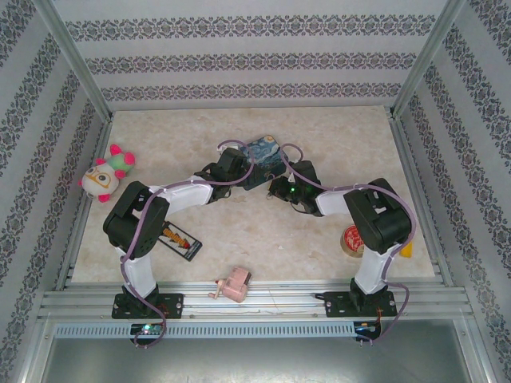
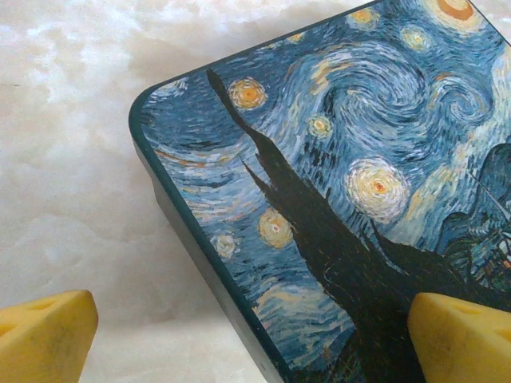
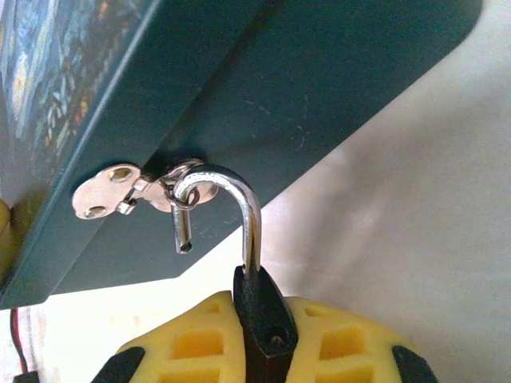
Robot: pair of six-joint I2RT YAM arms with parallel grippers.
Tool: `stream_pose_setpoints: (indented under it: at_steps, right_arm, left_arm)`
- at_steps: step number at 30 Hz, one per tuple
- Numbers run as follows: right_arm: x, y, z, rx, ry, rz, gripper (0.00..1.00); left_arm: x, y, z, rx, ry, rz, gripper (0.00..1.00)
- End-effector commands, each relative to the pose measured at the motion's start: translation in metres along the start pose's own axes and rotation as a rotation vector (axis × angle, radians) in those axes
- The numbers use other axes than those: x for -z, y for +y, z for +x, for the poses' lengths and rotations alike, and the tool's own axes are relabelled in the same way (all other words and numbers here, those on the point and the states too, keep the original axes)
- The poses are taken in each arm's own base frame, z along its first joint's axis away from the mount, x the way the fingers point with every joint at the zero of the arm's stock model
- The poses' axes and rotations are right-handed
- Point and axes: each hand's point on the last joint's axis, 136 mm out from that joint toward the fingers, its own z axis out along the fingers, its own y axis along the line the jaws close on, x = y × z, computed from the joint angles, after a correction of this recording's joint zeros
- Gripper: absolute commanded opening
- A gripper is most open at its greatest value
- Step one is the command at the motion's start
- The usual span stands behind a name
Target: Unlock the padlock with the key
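The small black padlock [image 3: 264, 309] is pinched between the yellow fingers of my right gripper [image 3: 263, 347], which is shut on its body. Its silver shackle [image 3: 242, 199] stands sprung open, with the free end hanging loose. The loop still passes through the small ring of the metal hasp [image 3: 108, 191] on the side of the blue painted tin [image 3: 239, 88]. The key is hidden. My left gripper [image 2: 255, 343] is open, its yellow fingertips [image 2: 44, 335] straddling a corner of the tin lid [image 2: 335, 175]. From above, both grippers [image 1: 231, 169] [image 1: 283, 190] meet at the tin [image 1: 263, 153].
A plush toy [image 1: 105, 174] lies at the far left. A black card with an orange item [image 1: 180, 239] rests near the left arm. A pink gadget [image 1: 231, 289] sits at the front edge, and a round red-and-white tin [image 1: 352, 239] sits by the right arm.
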Motion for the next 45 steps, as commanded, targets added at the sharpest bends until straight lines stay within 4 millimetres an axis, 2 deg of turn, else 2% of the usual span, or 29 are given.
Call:
stream_pose_setpoints:
  at_steps: [1, 18, 25, 31, 35, 37, 43, 45]
  right_arm:
    - [-0.001, 0.01, -0.014, -0.034, -0.057, -0.069, 0.0]
    - [0.006, 0.001, -0.029, -0.107, -0.153, -0.089, 0.0]
    - [0.006, -0.003, -0.026, -0.131, -0.151, -0.092, 0.0]
    - [0.016, -0.004, -0.022, -0.144, -0.175, -0.109, 0.0]
    - [0.022, -0.009, -0.014, -0.156, -0.184, -0.102, 0.0]
    - [0.025, -0.011, -0.01, -0.163, -0.19, -0.104, 0.0]
    - [0.027, -0.015, 0.0, -0.181, -0.191, -0.106, 0.0]
    - [0.027, -0.015, 0.002, -0.187, -0.193, -0.112, 0.0]
  left_arm:
    - [-0.007, 0.024, 0.03, -0.044, 0.096, -0.075, 0.99]
    - [-0.007, 0.019, 0.03, -0.022, 0.092, -0.041, 0.97]
    - [-0.007, 0.018, 0.031, -0.014, 0.092, -0.035, 0.95]
    - [-0.003, 0.015, 0.028, 0.019, 0.07, -0.011, 0.91]
    - [0.003, 0.013, 0.021, 0.061, 0.033, 0.01, 0.93]
    - [0.007, 0.012, 0.014, 0.085, 0.004, 0.022, 0.99]
    - [0.015, 0.002, -0.012, 0.159, -0.089, 0.057, 0.99]
    - [0.012, -0.001, -0.015, 0.17, -0.087, 0.065, 0.99]
